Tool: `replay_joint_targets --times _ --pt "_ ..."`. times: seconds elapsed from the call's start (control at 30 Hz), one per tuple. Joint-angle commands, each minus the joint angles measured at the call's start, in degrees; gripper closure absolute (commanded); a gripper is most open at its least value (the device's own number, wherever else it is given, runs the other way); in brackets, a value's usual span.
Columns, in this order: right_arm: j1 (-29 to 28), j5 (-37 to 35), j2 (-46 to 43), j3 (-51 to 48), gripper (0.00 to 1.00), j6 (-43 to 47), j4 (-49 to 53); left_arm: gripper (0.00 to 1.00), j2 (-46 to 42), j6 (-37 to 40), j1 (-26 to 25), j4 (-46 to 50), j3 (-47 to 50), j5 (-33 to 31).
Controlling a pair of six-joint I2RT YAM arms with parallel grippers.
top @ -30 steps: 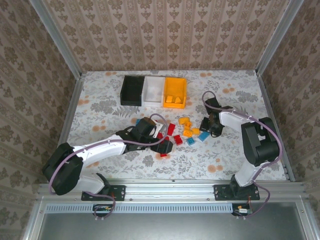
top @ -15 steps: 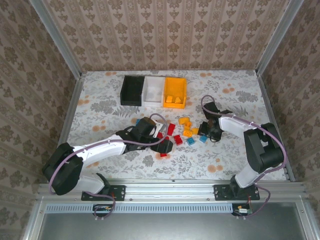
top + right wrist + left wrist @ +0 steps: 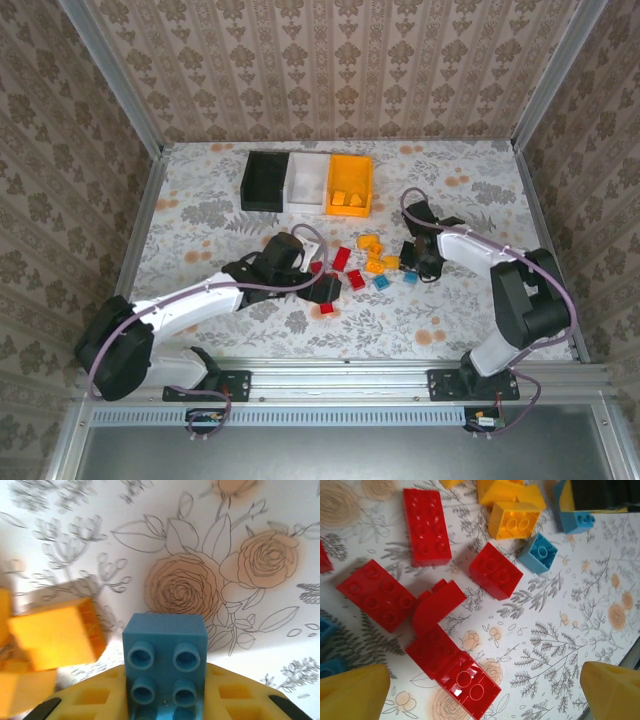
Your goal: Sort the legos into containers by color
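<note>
Three bins: black bin point(image 3: 262, 186), white bin point(image 3: 307, 181), orange bin point(image 3: 351, 162) holding two yellow bricks point(image 3: 346, 201); left gripper point(image 3: 482, 690) wide; right gripper point(image 3: 165, 702) clamping blue brick point(image 3: 165, 650)

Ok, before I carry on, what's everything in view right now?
Black container, white container, orange container: three, side by side, far edge of table.
Orange legos: a few in the orange container, about four loose mid-table.
Red legos: about six, red, mid-table, below the left jaws.
Blue legos: at least three, blue, mid-table.
Left arm: one, white and black, jaws open.
Right arm: one, white and black, jaws shut on a blue lego.
</note>
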State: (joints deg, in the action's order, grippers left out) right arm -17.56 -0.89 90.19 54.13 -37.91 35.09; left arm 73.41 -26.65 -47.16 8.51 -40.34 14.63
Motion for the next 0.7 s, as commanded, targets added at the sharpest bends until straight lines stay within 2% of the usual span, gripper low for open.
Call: replay_joint_targets --times 0.0,0.13,0.27,0.5,0.67 --pt "-0.9 2.7 -5.6 6.1 0.71 2.5 1.2 0.00 -2.9 -1.2 2.9 -0.5 1.3 2.1" --pt "-2.1 6.5 -4.9 15.0 0.70 5.5 1.8 0.00 -5.9 -1.9 7.3 -0.4 1.9 5.0" --pt "-3.7 10.7 0.5 26.1 0.71 8.0 1.3 0.00 -10.0 -3.5 13.5 0.6 2.9 7.3" --pt "-7.3 16.2 18.7 47.9 0.71 11.0 -1.4 0.00 -15.5 -7.8 25.7 2.5 5.2 12.0" --pt "-8.5 19.2 33.2 63.1 0.71 10.7 -1.8 0.00 -16.3 -10.0 29.7 3.2 6.8 13.6"
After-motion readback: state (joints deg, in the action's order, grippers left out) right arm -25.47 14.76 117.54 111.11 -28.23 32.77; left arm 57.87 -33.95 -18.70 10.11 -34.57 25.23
